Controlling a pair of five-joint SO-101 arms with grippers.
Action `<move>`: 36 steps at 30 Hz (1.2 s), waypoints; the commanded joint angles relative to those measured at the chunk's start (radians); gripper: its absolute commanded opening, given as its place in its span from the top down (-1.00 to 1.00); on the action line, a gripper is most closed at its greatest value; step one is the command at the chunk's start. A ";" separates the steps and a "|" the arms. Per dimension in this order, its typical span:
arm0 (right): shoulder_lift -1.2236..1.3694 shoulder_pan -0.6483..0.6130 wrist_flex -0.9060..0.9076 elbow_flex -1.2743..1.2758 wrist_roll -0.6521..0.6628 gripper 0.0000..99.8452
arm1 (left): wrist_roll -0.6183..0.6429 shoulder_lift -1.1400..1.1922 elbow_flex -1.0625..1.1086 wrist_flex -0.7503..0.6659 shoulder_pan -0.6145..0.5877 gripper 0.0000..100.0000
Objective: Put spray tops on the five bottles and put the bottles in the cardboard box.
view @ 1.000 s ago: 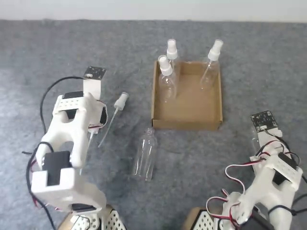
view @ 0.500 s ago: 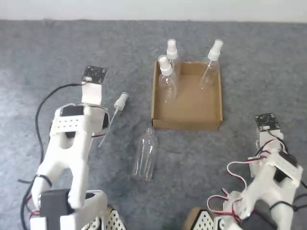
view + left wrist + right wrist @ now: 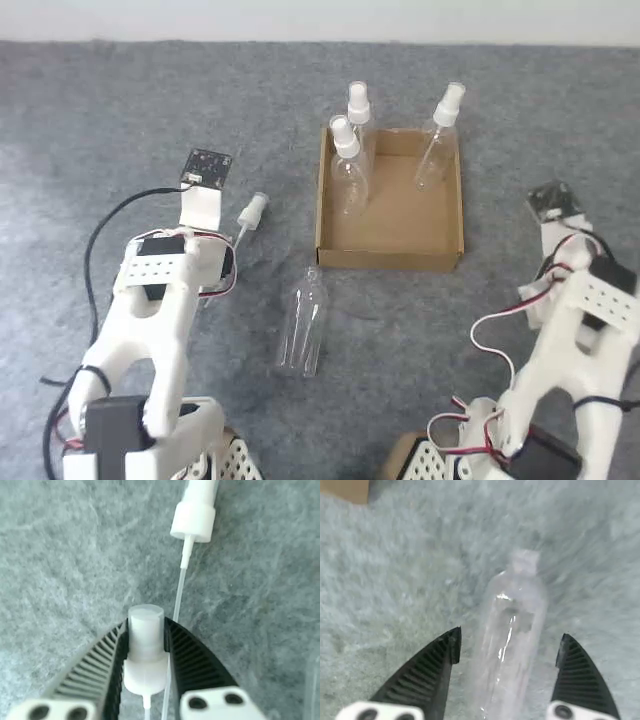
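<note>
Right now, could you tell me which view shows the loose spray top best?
The high view: the loose top lies on the carpet left of the box, head and upper tube visible. The left wrist view shows it closer, head cropped, beyond the held top in the left tool.

The surface (image 3: 120,110) is covered edge to edge in a grey, felt-like carpet with a mottled nap. A shallow, open cardboard box (image 3: 390,258) sits flat on it toward the far middle. Just in front of the box's near left corner a clear, uncapped bottle (image 3: 302,325) lies on its side, neck toward the box. Left of the box lies a white spray top (image 3: 251,212), its thin dip tube trailing toward the near side. A second uncapped bottle (image 3: 512,630) lies on the carpet, near a corner of the cardboard.
</note>
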 commanded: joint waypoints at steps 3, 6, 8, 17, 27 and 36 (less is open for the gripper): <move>0.042 -0.012 0.024 -0.101 0.055 0.48 | 0.011 -0.049 -0.002 -0.020 0.003 0.98; 0.125 0.019 0.028 -0.149 0.064 0.48 | 0.011 -0.048 -0.002 -0.020 0.003 0.98; 0.185 0.053 0.028 -0.201 0.069 0.48 | 0.011 -0.048 -0.002 -0.020 0.003 0.98; 0.440 0.105 0.030 -0.367 0.098 0.49 | 0.011 -0.048 -0.002 -0.020 0.005 0.98; 0.532 0.091 0.024 -0.365 0.132 0.88 | 0.011 -0.048 -0.001 -0.020 0.006 0.98; 0.340 0.005 0.031 -0.397 -0.023 0.99 | 0.017 -0.066 -0.028 -0.014 -0.002 0.98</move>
